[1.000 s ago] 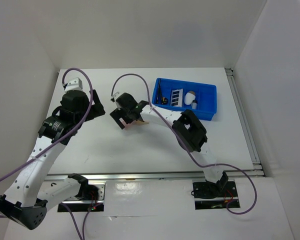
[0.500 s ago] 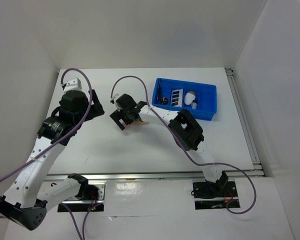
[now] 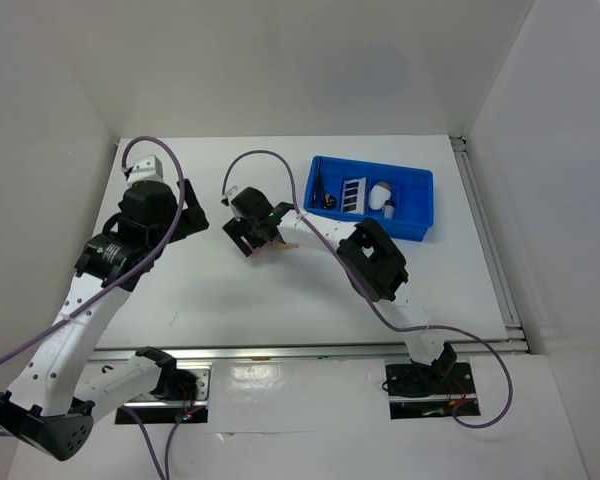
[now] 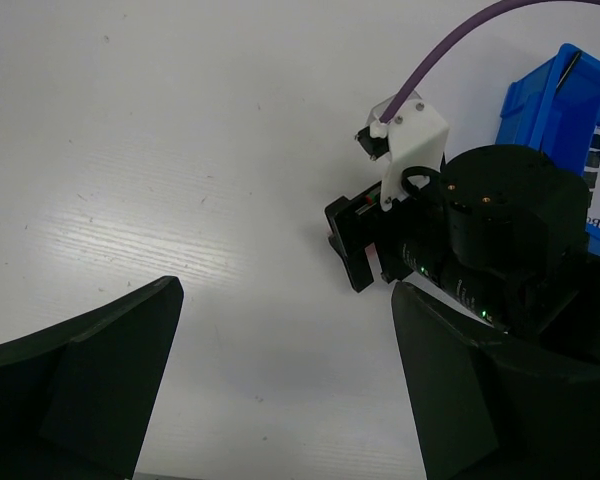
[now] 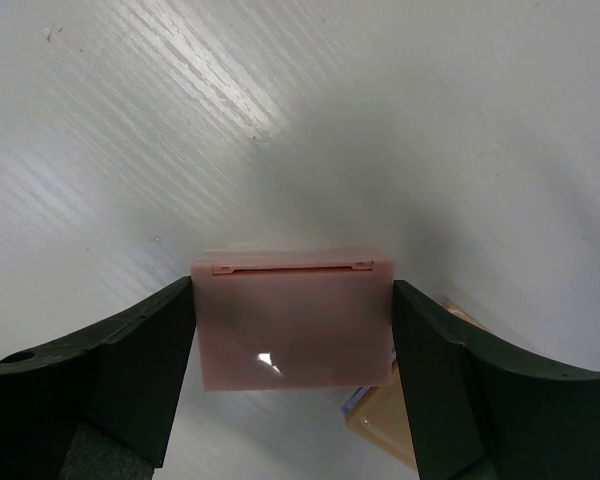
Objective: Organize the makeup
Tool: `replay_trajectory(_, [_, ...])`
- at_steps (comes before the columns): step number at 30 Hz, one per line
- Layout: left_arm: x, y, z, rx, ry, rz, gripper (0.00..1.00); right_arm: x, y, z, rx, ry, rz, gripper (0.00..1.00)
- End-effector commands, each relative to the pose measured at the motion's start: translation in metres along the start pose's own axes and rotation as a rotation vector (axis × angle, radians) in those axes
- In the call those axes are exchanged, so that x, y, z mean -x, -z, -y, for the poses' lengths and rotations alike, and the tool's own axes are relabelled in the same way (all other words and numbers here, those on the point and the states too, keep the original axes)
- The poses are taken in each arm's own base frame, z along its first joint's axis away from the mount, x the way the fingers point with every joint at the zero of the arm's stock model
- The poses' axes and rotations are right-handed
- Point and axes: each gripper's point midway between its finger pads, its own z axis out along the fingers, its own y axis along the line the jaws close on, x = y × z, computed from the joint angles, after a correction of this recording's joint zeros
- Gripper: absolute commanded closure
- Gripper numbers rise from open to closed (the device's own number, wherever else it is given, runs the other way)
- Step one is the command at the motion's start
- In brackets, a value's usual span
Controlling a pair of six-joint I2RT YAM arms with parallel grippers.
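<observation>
Reaching left of the blue tray (image 3: pixel 412 229), right gripper (image 5: pixel 292 300) has both fingers pressed against the side edges of the pink pad (image 5: pixel 290 338), clamped on it. The pad's hinged edge is in view of the wrist camera. It looks like a stiff, glossy plastic case: probably light, likely slick, so a grip on the flat side edges, as here, seems soundest. Tan pad (image 5: pixel 398 428) lies partly under the pink one's corner, on the table (image 5: pixel 130 120), also left of the tray. Left gripper (image 4: pixel 285 300) hangs spread wide and holding nothing, well left of the tray. Farther back, inside the tray: brushes (image 3: pixel 320 186), palette (image 3: pixel 352 193), sponge (image 3: pixel 380 192), vial (image 3: pixel 390 210). Judgement: both pads remain to be binned.
</observation>
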Motion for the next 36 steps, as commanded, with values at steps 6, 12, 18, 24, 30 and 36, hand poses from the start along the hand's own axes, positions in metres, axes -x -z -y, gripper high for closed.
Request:
replay_trajectory(6, [0.033,0.015,0.01,-0.042,0.019,0.093,0.0,0.101,0.091,0.047,-0.086,-0.109,0.245,0.34])
replay_trajectory(12, [0.038,0.014,0.016,-0.058,0.025,0.103,0.0,0.106,0.155,0.136,-0.199,-0.288,0.328,0.35])
replay_trajectory(18, [0.038,0.012,0.018,-0.066,0.015,0.099,0.0,0.06,0.209,0.241,-0.394,-0.516,0.319,0.37])
replay_trajectory(24, [0.038,0.009,0.02,-0.066,0.015,0.099,0.0,-0.03,0.235,0.331,-0.549,-0.738,0.244,0.37])
replay_trajectory(30, [0.037,0.001,0.027,-0.078,0.001,0.081,0.0,-0.1,0.244,0.381,-0.665,-0.874,0.161,0.37])
replay_trajectory(36, [0.036,-0.002,0.03,-0.086,0.0,0.076,0.0,-0.145,0.235,0.401,-0.724,-0.931,0.091,0.37])
